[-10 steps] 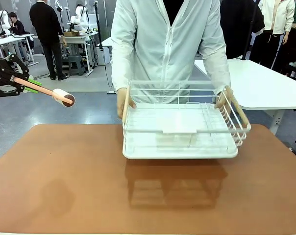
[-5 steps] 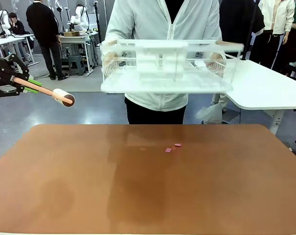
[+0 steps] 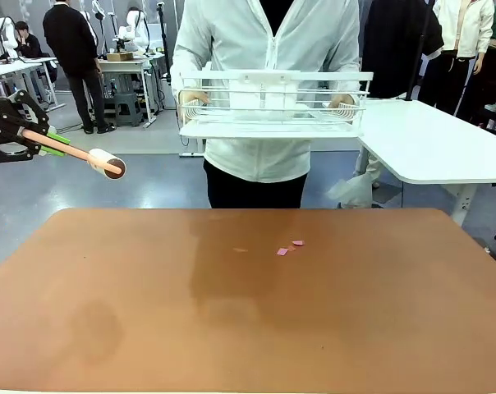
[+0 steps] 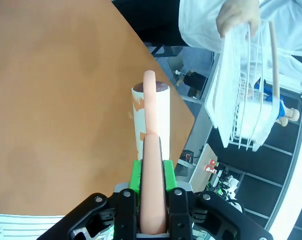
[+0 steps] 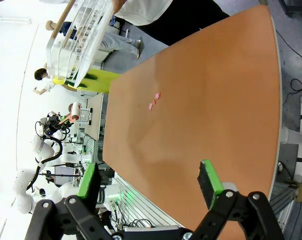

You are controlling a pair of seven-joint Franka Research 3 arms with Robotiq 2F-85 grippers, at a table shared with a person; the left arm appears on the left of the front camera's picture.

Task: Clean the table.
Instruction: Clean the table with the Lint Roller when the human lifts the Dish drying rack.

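**Table bared, scraps exposed, rolling not yet begun**

- Far left: left gripper (image 3: 54,146) hangs in the air off the table's left corner, jaws clamped on the handle of a lint roller (image 3: 107,162). The handle is a smooth, pale salmon rod. The head is a white paper cylinder with a dark brown core end. In the left wrist view the roller (image 4: 151,120) shows orange blotches on its sheet and sits above the table edge, clear of the top.
- Table (image 3: 108,279): reddish-brown, matte, rounded corners, spanning the foreground. Faint darker patches on the top; cannot tell whether stain or shadow.
- Centre: a few pink scraps (image 3: 287,248), small, flat and angular, lie close together on the top, with a paler fleck just to their left.
- Above centre: a person holds a wire rack (image 3: 273,103) at chest height, well clear of the table, both hands (image 3: 189,100) closed on its ends. Thin white wire, flat tray base, tan rod handle.
- Right gripper (image 5: 148,187): jaws apart, empty, above the near table edge.
- Judgement: the top is cleared for cleaning, but the scraps remain, so the rolling is all still to do.
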